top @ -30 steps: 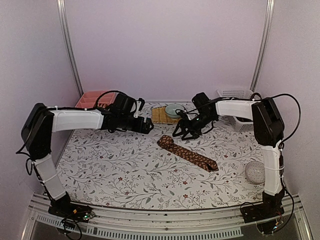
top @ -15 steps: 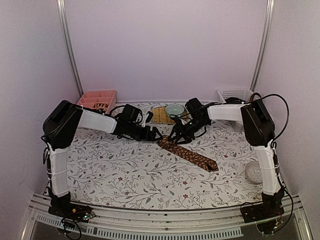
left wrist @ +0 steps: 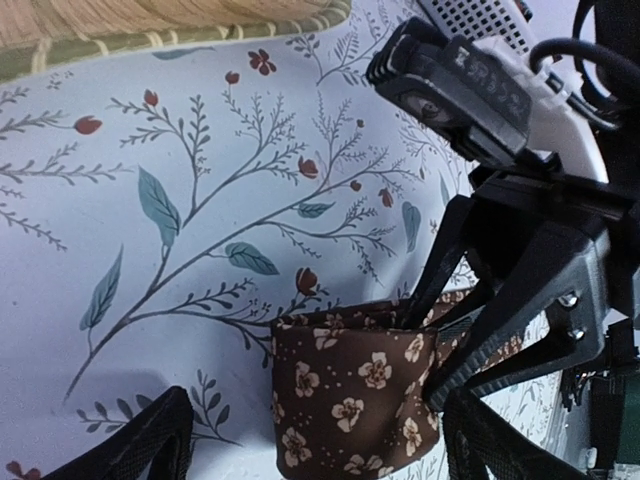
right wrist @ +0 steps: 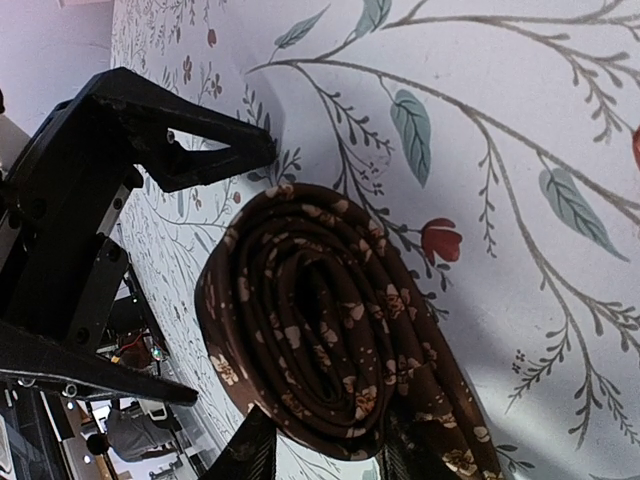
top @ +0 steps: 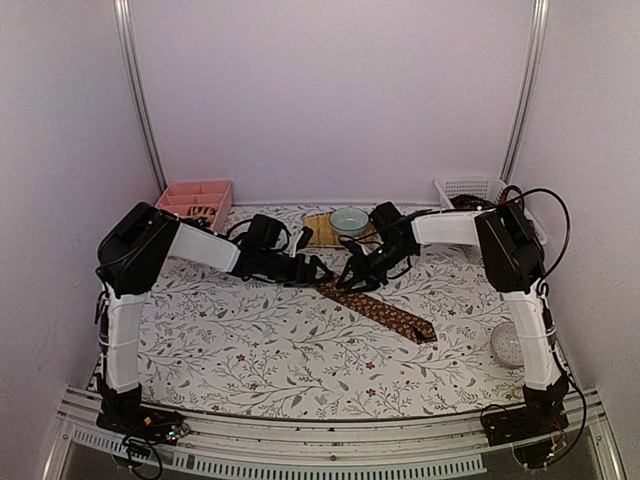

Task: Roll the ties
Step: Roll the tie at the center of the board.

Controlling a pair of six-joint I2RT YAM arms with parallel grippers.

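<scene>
One brown tie [top: 385, 311] with pale flowers lies slantwise mid-table, its upper-left end wound into a loose roll [top: 336, 286]. In the right wrist view the roll [right wrist: 320, 320] shows end-on as a spiral, and my right gripper [right wrist: 325, 455] is closing onto its lower part, a finger on each side. The left wrist view shows the roll [left wrist: 350, 390] from the side. My left gripper [left wrist: 320, 455] is open and straddles it, with a gap on both sides. The right gripper [left wrist: 440, 350] is closing on the roll's right edge there.
A pink divided tray [top: 195, 198] at the back left holds a small brownish patterned thing [top: 203, 211]. A yellowish woven mat [top: 320, 232] and a pale bowl [top: 350, 220] sit just behind the grippers. A white basket [top: 472, 190] stands back right and a clear round object [top: 510, 343] near right.
Both arms have come down and inward to the tie's rolled end. The right jaws have narrowed onto the roll. The left jaws closed slightly and now flank it.
</scene>
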